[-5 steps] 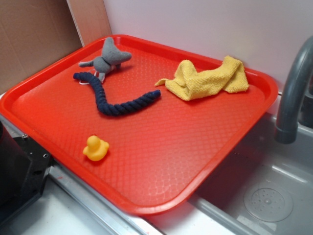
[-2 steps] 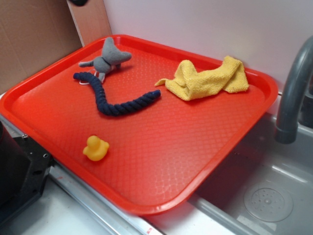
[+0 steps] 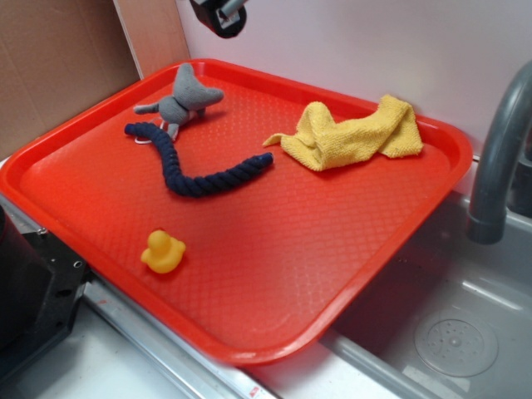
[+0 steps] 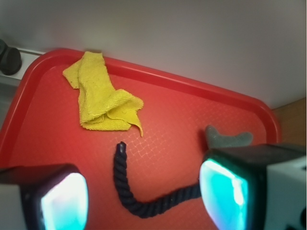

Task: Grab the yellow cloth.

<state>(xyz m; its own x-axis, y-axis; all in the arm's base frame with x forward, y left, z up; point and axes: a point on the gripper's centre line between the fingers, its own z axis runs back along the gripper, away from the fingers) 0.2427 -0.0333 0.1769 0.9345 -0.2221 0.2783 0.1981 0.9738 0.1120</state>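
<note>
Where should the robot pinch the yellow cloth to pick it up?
Probably the bunched, folded middle of the yellow cloth, coming straight down from above. It lies flat on the red tray, so only raised folds give the open end effector something to pinch.

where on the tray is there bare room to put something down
The widest bare patch on the tray is its near right half, bordered by the duck, the rope and the cloth. A smaller strip runs along the left edge, between rope and duck. The far side is crowded: plush toy, rope and cloth lie close together there.
</note>
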